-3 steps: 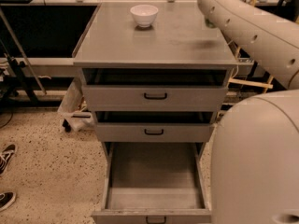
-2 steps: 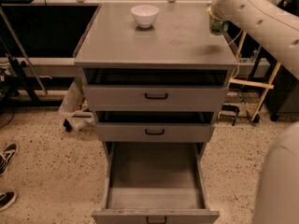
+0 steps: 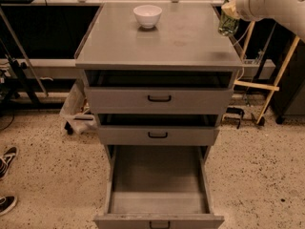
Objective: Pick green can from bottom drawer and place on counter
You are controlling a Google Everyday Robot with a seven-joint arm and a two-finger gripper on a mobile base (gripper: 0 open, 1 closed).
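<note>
The green can (image 3: 228, 24) hangs from my gripper (image 3: 230, 7) at the upper right, above the right edge of the counter (image 3: 157, 42) and clear of its surface. The gripper is shut on the can's top. My white arm runs off the right side of the view. The bottom drawer (image 3: 158, 185) is pulled wide open at the bottom of the view, and its grey floor is bare.
A white bowl (image 3: 147, 15) stands at the back middle of the counter. The two upper drawers (image 3: 159, 98) are slightly ajar. A wooden frame (image 3: 274, 80) leans to the right of the cabinet. Shoes (image 3: 7, 156) lie on the floor at the left.
My arm has swung out of the foreground to the upper right. The can it holds has moved right, out to the counter's right edge.
</note>
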